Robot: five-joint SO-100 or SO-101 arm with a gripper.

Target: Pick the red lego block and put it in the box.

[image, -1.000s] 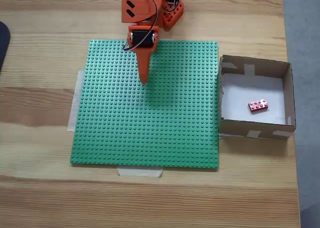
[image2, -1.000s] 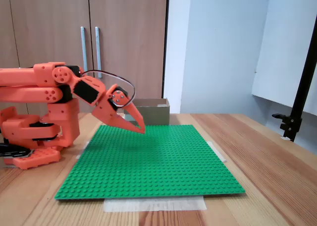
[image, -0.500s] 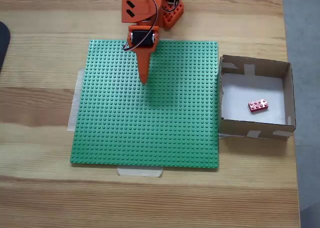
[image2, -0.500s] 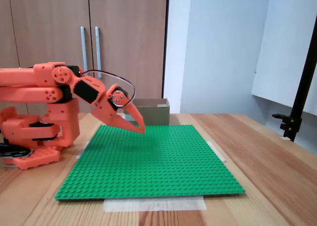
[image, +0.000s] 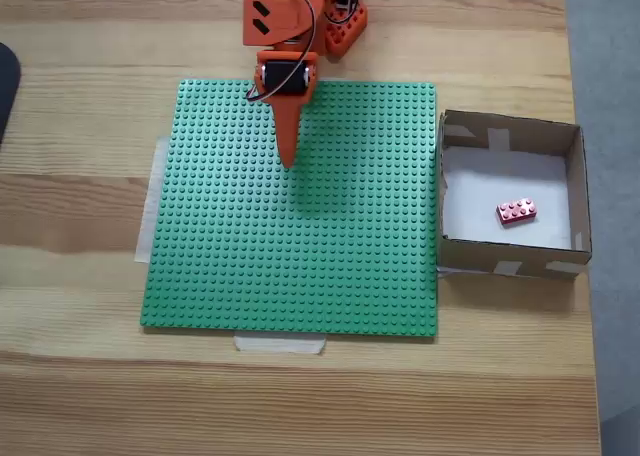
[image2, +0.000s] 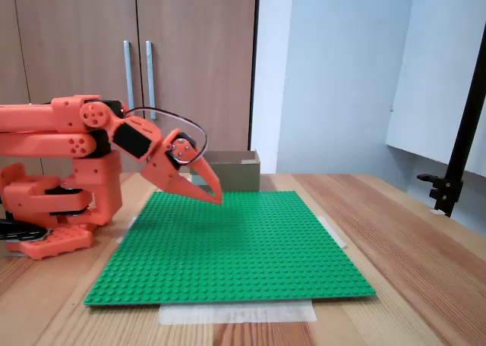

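Observation:
The red lego block (image: 516,211) lies flat on the white floor of the box (image: 578,181), right of its middle, looking pinkish. The box stands at the right edge of the green baseplate (image: 300,246); in the low side view its brown wall (image2: 235,171) shows behind the plate. My orange gripper (image: 289,160) hangs over the upper left part of the plate, far left of the box, fingers together and nothing between them. From the side the gripper (image2: 217,197) points down at a slant, tip a little above the studs.
The arm's orange base (image2: 53,209) sits at the table's far edge, folded low. Pale tape strips (image: 279,343) hold the plate to the wooden table. A black clamp stand (image2: 456,164) rises at the right in the side view.

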